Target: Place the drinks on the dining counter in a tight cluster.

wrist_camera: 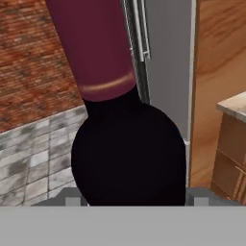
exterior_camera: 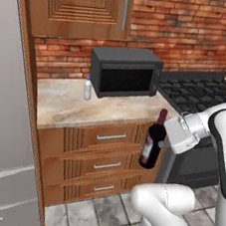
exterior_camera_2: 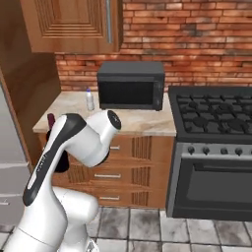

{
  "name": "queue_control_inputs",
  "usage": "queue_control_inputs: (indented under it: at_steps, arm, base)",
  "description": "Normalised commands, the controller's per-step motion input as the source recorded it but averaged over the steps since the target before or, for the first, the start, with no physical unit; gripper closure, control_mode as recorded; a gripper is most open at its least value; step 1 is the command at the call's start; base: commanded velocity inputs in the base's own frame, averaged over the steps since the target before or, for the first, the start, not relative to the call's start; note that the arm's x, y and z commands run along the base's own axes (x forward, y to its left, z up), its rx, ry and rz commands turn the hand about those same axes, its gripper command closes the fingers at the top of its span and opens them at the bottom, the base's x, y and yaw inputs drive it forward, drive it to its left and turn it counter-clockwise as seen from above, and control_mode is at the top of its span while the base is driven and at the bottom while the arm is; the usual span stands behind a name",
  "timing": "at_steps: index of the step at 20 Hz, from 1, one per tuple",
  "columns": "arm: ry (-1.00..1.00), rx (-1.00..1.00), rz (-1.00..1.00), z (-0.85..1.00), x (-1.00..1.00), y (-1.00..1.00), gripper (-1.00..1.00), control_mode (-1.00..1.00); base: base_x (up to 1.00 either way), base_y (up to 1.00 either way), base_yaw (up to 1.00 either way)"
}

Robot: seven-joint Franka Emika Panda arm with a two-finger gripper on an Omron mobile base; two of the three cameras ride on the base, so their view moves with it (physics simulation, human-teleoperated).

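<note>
Two drinks: wine bottle, white bottle
Desk [exterior_camera: 66, 104]: short marble top carrying microwave [exterior_camera: 125, 72]
Wine bottle [exterior_camera: 153, 140]: tilted, in the air before the drawers
Fingers [exterior_camera: 166, 136]: clamped around wine bottle
White bottle [exterior_camera: 88, 89]: upright on desk, just beside microwave

Wine bottle [exterior_camera: 153, 142]: dark, red neck, tilted, held off the counter between the gripper's [exterior_camera: 166, 137] fingers.
White bottle [exterior_camera: 88, 89]: blue cap, upright, well beyond the gripper.
</note>
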Motion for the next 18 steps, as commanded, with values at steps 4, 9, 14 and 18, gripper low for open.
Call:
queue_control_inputs:
  at_steps: [4,9,14,18]
  arm:
    - [0.00,0.00,0.00,0.00,0.00,0.00,1.00,1.00]
    - [0.00,0.00,0.00,0.00,0.00,0.00,1.00,1.00]
    - [0.00,0.00,0.00,0.00,0.00,0.00,1.00,1.00]
    - [0.00,0.00,0.00,0.00,0.00,0.00,1.00,1.00]
  base:
    - [-0.96,0.03,0.31]
    - [-0.49,0.42,0.70]
    - [-0.05,0.42,0.92]
    - [0.14,0.23,0.97]
